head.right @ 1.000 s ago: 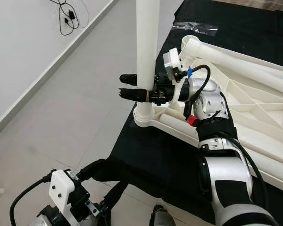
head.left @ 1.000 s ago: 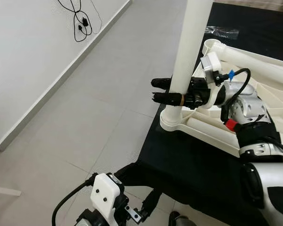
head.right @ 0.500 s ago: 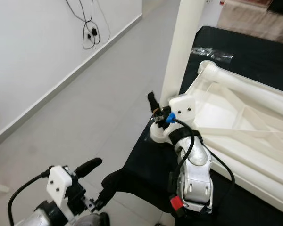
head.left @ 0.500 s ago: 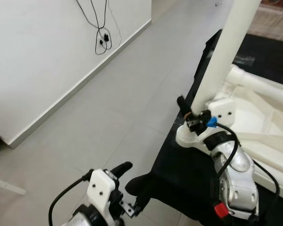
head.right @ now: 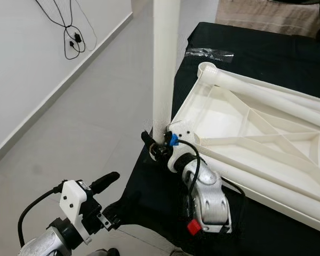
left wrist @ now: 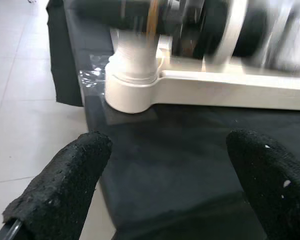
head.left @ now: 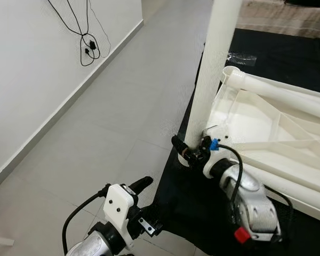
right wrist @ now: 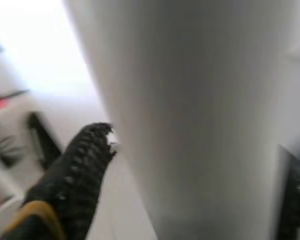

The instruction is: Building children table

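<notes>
**Right gripper clasped low on the upright table leg**

At the near corner of the overturned white table top [head.right: 240,120], which lies on a black mat [head.right: 256,48] over the grey tiled floor [head.left: 112,106], a white table leg [head.left: 216,69] stands upright in its round corner socket [left wrist: 132,92]. The right gripper [head.left: 188,151] reaches in from the mat side and grasps this leg just above the socket; in the right wrist view the pale tube sits squarely between the two black fingers [right wrist: 77,170], one on each side and pressed against it (that view is blurred). The silver right arm [head.right: 205,194] bends down toward the camera across the mat.

Lower and nearer, the left gripper [head.right: 104,184] hangs over the floor beside the mat's edge, well apart from the leg. Its fingertips [left wrist: 65,185] stand wide apart with nothing between them, pointed toward the socket. A black cable [head.left: 85,40] dangles on the white wall
</notes>
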Robot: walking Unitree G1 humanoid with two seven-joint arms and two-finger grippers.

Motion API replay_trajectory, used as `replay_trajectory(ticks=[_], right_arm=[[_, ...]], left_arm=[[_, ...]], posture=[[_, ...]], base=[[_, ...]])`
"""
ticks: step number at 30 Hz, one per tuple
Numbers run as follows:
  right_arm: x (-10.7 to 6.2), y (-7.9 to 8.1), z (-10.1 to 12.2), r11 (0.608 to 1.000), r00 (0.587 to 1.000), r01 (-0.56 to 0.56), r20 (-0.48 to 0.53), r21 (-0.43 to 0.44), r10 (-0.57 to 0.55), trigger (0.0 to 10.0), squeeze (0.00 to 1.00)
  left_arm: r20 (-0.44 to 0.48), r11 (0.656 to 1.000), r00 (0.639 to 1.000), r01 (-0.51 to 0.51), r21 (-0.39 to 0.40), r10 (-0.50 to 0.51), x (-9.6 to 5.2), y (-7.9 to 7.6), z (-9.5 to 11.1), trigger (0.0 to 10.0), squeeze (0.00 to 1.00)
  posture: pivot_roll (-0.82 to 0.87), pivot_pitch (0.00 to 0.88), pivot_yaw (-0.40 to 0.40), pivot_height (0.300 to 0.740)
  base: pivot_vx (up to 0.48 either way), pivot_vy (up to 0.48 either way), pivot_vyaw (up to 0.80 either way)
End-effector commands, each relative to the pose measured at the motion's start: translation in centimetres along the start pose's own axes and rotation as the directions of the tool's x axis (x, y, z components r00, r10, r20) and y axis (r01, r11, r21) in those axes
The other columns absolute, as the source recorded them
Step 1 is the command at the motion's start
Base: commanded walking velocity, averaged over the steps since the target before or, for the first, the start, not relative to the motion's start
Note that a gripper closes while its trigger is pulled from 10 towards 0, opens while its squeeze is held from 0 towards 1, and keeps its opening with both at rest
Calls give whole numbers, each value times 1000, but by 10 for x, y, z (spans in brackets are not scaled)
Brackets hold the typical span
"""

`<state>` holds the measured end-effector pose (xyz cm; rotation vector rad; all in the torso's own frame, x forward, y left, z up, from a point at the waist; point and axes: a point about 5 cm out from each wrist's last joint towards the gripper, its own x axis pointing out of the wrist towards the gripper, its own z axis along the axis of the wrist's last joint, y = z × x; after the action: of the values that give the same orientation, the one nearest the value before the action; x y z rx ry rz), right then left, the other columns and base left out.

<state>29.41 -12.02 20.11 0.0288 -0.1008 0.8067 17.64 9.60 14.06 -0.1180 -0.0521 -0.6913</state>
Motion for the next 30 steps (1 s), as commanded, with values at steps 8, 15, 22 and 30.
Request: replay_trajectory(ticks=[8,15,22,30], right_arm=[[-6,-16,7,934,936,-348,-80,-85,341,10000,0],[32,-47,24,880,891,-453,-107,-144,441,10000,0],[40,-57,43,826,842,-540,-91,-161,532,0,0],[24,-72,48,771,788,-615,-129,-165,601,0,0]], left_arm=[[-20,1000,1000,2,-18,-3,-6,-7,-4,10000,0],[-35,999,999,2,-38,-3,-18,-21,2,10000,0],[-53,999,999,-1,-49,-1,-25,-26,5,10000,0],[-65,999,998,-4,-49,1,-26,-24,5,10000,0]], posture=[[152,257,28,740],[239,326,43,740],[272,351,57,740],[249,338,69,740]], base=[[0,0,0],[0,0,0],[0,0,0],[0,0,0]])
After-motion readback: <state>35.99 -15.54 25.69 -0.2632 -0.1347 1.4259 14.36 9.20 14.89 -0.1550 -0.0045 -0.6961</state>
